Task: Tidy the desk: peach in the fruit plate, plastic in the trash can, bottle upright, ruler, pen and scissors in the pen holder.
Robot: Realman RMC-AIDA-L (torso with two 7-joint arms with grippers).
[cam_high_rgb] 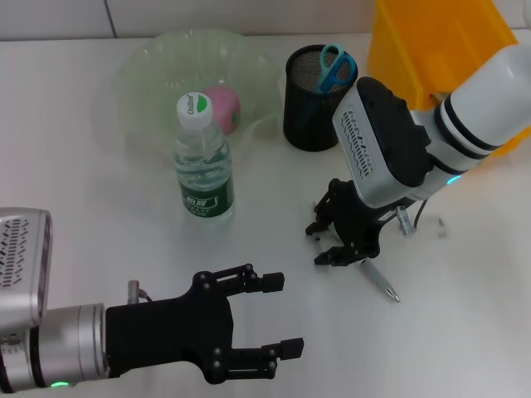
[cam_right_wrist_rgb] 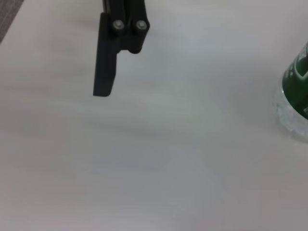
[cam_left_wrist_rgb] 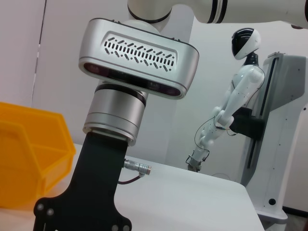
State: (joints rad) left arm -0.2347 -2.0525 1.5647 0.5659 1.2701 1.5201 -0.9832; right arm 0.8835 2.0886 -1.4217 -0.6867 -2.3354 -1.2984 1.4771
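The pen (cam_high_rgb: 380,280) lies flat on the table (cam_high_rgb: 481,315), near the front on the right side, well apart from the holder (cam_high_rgb: 314,106) at the back, where the scissors (cam_high_rgb: 333,66) already stand with their blue handles up. The right gripper (cam_high_rgb: 330,242) hangs just beside the upper end of the pen, low over the table; its fingers are spread a little and hold nothing, and in the right wrist view only one dark finger (cam_right_wrist_rgb: 107,57) shows over bare table, so the pen is not between them yet. The left gripper (cam_high_rgb: 270,317) is parked at the front left with its fingers wide apart and also empty. The bottle (cam_high_rgb: 202,157) already stands upright, and the peach (cam_high_rgb: 224,108) is in the plate (cam_high_rgb: 149,70) behind it. I think the pen is the step in hand now. It looks thin, stiff, light and smooth, so it may roll or slip away when one finger touches it first. It seems best to take it across the middle of the barrel, with the fingers on both sides, not at the pointed tip. The yellow bin (cam_high_rgb: 431,46) stands behind the right arm.
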